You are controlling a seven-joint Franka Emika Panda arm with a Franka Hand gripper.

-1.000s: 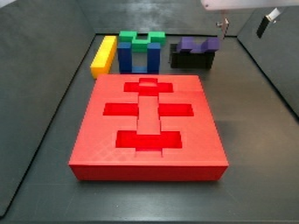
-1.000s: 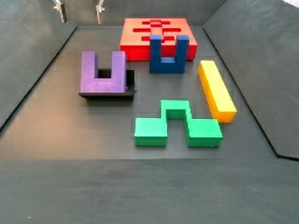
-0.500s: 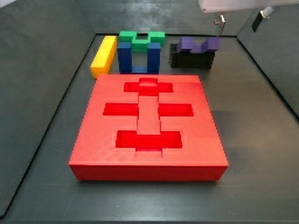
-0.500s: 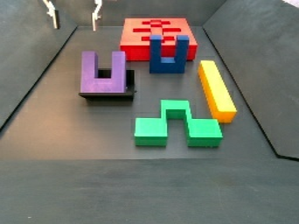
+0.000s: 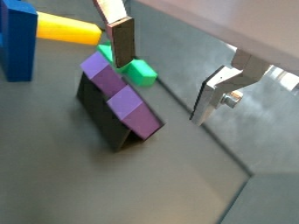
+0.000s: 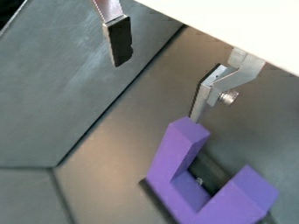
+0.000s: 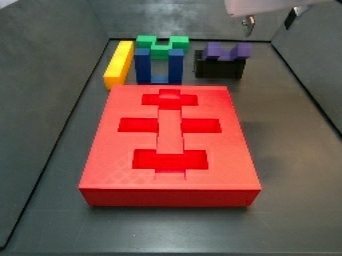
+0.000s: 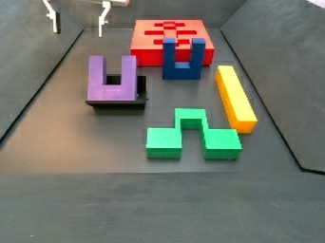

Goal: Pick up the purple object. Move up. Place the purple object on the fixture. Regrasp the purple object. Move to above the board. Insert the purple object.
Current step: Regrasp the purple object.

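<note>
The purple object stands prongs-up on the dark fixture, beyond the far right corner of the red board. It shows in the opposite side view on the fixture, left of the board. My gripper hangs open and empty high above and just beyond it, also seen in a side view. In both wrist views the gripper holds nothing; the purple object lies below, off the fingers' line, on the fixture.
A yellow bar, a blue block and a green block lie on the dark floor beyond the board. Sloped dark walls ring the floor. The purple object shows under the gripper.
The open gripper has drifted slightly, up and left in one side view. The purple object stays on the fixture.
</note>
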